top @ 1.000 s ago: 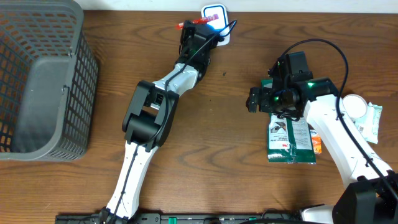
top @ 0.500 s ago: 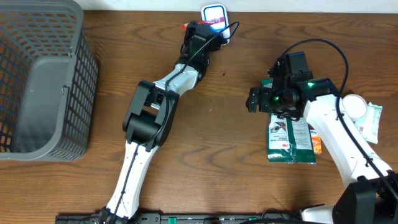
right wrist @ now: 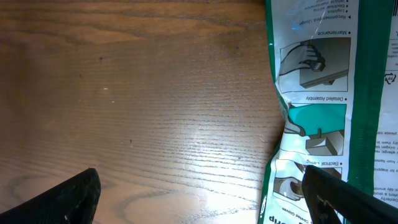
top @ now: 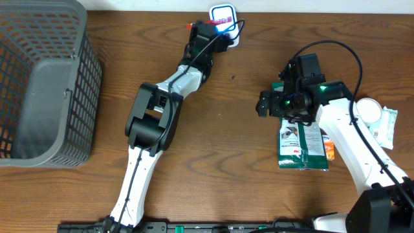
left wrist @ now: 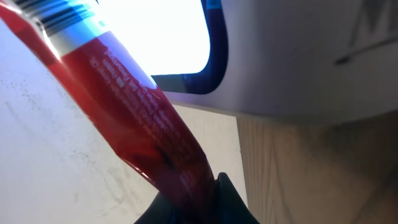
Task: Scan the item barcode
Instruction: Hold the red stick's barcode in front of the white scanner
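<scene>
tube of red plastic (left wrist: 134, 121), pinched by left gripper (top: 200, 29), nudged nearer glowing white scanner (top: 222, 13) at far edge of table (top: 129, 39); we reckon scan underway. right gripper (right wrist: 205, 193) wide, empty.

Both arms are recorded as white links joined by black joint housings: left arm (top: 152, 120), right arm (top: 352, 139). A black cable (top: 336, 45) is looped above the right wrist, where a green light (top: 321, 88) is lit. Matte black fingers (right wrist: 68, 196) are noted on the right gripper (right wrist: 199, 183).
</scene>
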Controlling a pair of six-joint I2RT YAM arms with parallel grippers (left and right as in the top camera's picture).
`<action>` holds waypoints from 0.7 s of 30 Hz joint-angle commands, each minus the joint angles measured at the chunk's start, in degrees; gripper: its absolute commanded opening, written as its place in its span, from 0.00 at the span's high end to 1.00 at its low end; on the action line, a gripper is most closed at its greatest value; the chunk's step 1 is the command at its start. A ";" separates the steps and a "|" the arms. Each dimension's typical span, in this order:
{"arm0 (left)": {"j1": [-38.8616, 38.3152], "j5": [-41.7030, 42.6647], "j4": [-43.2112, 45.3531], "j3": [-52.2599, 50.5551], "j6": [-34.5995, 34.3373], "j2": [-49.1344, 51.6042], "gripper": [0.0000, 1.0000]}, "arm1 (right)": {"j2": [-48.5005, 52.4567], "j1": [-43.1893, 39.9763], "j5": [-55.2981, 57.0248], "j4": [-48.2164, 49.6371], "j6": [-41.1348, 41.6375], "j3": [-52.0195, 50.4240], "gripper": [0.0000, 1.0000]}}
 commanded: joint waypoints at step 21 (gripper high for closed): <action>-7.21 -6.86 -24.20 -0.09 -38.93 -20.98 0.93 | -1.31 -0.57 0.28 -0.07 -0.66 0.15 0.01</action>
